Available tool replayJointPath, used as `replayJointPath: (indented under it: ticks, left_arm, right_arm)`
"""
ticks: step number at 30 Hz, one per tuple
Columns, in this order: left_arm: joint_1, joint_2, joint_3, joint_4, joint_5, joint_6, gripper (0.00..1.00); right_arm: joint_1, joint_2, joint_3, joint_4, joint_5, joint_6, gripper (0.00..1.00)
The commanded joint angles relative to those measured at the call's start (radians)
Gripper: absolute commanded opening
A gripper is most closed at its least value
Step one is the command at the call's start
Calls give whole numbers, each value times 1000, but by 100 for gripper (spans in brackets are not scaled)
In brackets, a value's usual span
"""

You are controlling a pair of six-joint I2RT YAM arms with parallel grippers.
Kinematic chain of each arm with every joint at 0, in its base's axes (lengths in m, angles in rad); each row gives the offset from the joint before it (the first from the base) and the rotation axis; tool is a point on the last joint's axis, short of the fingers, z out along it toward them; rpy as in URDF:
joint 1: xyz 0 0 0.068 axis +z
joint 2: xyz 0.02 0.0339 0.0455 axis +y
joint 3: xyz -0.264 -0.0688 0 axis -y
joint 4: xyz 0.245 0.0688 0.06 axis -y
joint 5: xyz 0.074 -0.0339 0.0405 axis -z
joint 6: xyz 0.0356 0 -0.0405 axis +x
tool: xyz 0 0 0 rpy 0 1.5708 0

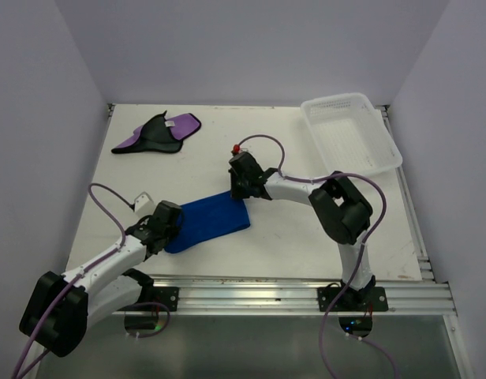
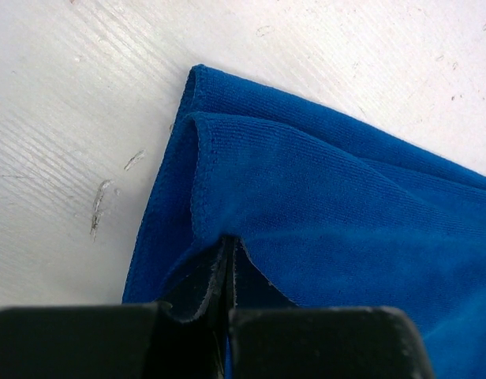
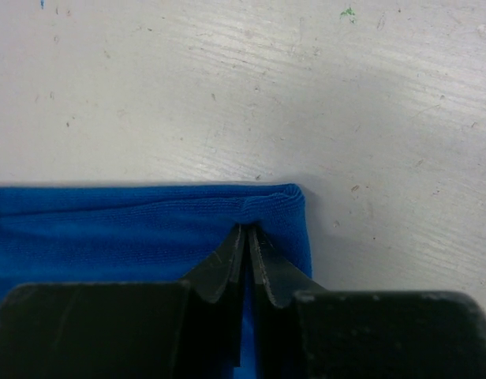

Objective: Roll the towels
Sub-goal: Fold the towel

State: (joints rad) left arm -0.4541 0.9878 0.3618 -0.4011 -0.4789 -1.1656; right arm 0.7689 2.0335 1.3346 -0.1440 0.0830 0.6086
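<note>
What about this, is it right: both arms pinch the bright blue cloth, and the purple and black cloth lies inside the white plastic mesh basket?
No. The purple and black cloth lies on the table at far left, apart from the white plastic mesh basket, as the top external view shows. Both arms do pinch the bright blue cloth.

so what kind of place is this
Probably a robot lab test cell: two arms bolted to a metal rail, a white table boxed in by plain walls, a blue towel to practise on.
</note>
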Motion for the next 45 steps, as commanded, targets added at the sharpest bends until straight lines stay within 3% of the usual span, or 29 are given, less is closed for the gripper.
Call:
replayJointPath:
  ticks: [1,6,9,11,14,15,18,28,33,40,45]
  left_arm:
    - [0,0,-26,-70,-47,35,0]
    - [0,6,-17,-36,-30,66,0]
    - [0,-8,-18,-21,-27,78,0]
    - [0,-18,-23,17,-10,102,0]
    - [0,-47,-32,56,11,144,0]
    - [0,-63,-34,62,14,156,0]
    - [0,-83,-35,68,19,165,0]
    - [0,-84,-21,36,3,153,0]
    - [0,-81,-1,-51,-44,78,0]
    - [0,-89,11,-87,-66,57,0]
    - [0,-100,19,-77,-61,67,0]
  right_arm:
    - [-28,-24,-17,4,23,-44,13]
    - [-25,-159,-37,-8,-6,-84,41]
    - [-23,-234,-72,-20,-5,-101,43]
    - [-20,-263,-106,-25,0,-105,38]
    - [-10,-314,-158,-23,11,-107,22]
    - [3,-331,-185,-22,8,-107,12]
    - [38,-346,-224,-9,4,-96,3]
    - [115,-322,-368,50,77,-43,2]
    - [118,-233,-370,57,87,-37,1]
    - [115,-268,-376,44,103,-35,1]
    - [115,-338,-339,-9,118,-61,9]
